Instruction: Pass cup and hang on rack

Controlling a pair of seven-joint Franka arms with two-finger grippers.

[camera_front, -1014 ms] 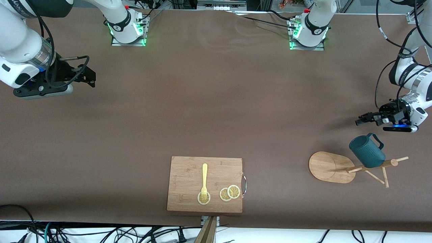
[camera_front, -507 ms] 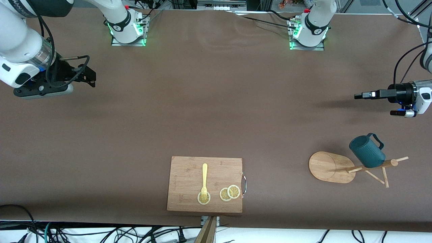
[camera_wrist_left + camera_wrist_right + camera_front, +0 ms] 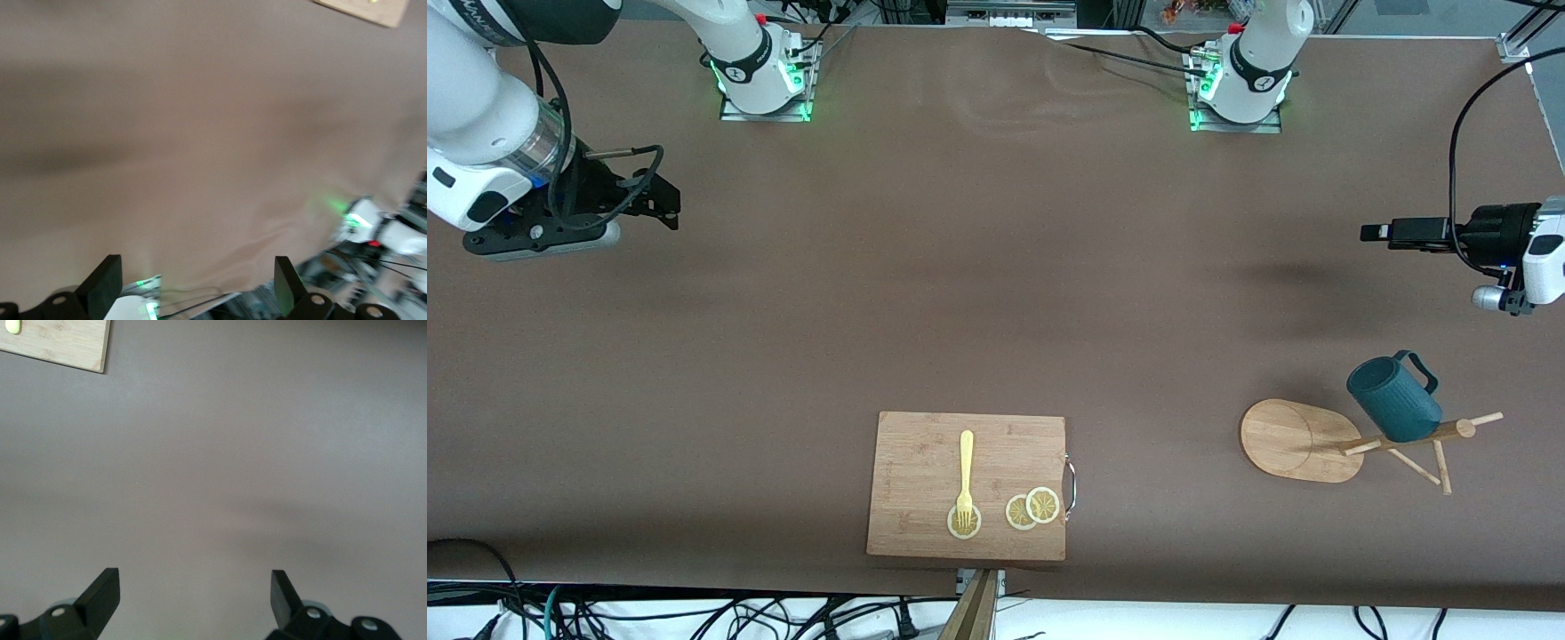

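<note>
Hanging: cup (image 3: 1393, 398) on rack (image 3: 1303, 441) peg, near left gripper (image 3: 1376, 234)
left gripper: wide, empty, over bare table (image 3: 996, 293)
right gripper (image 3: 667, 203): wide, empty, waiting
cutting board (image 3: 925, 462): fork (image 3: 965, 476), lemon slices (image 3: 1032, 508), well apart from both

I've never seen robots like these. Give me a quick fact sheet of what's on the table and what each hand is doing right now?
cup: hanging on the rack
rack: at the left arm's end of the table
board: nearer the front camera, holds a fork and lemon slices
left hand: open, empty, over bare table above the rack's end
right hand: open, empty, waiting at its own end
</note>
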